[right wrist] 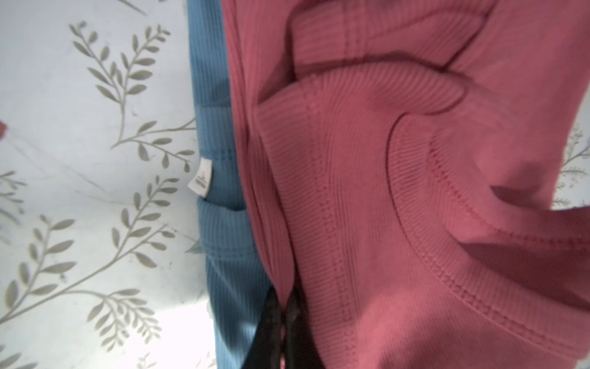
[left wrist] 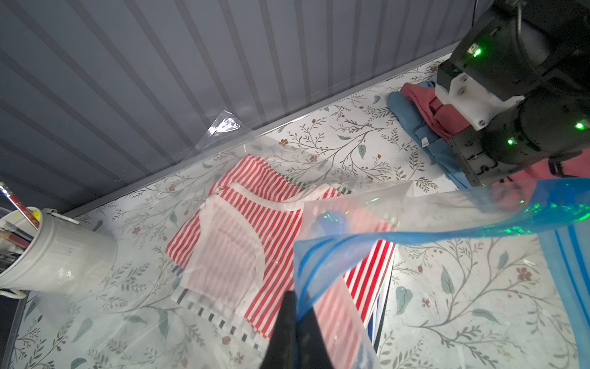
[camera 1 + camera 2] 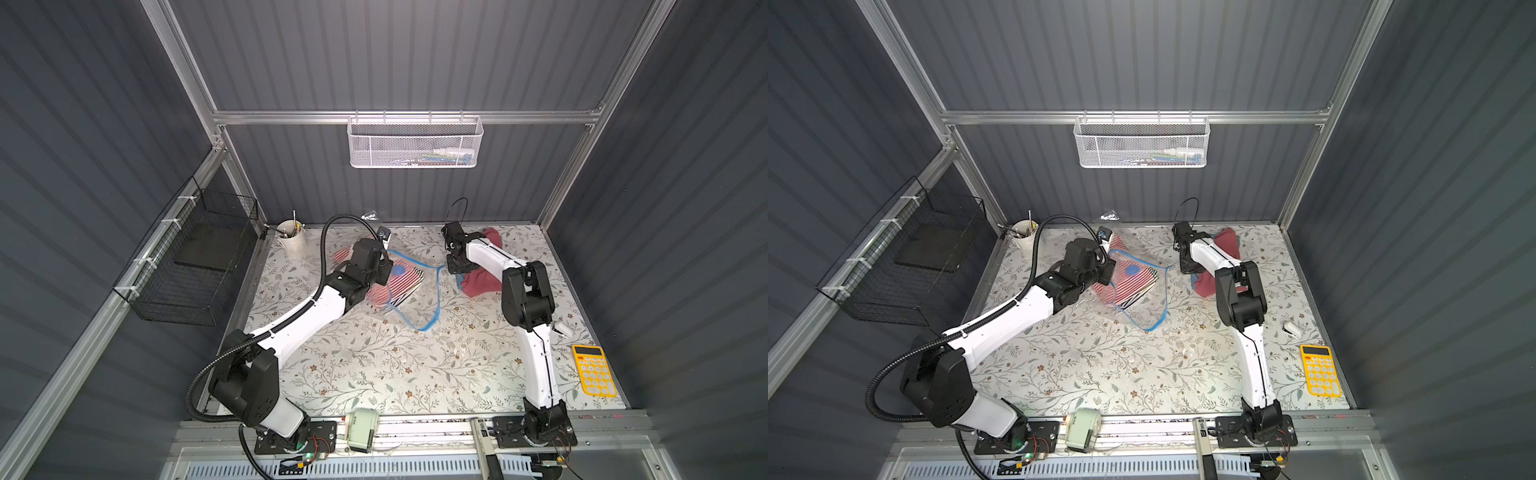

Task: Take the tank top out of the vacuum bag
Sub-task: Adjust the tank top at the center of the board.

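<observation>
Pinching blue strip of crinkly vacuum bag, left pincer, right pincer nipping pink ribbed top

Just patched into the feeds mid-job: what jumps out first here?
The vacuum bag lies mid-table, its blue zip edge pinched in the left end effector, with a red-striped garment showing through the clear plastic. Toward the table's far right, the right end effector is shut on a pink ribbed garment heaped over a blue garment. A bright yellow calculator sits near the right edge.
</observation>
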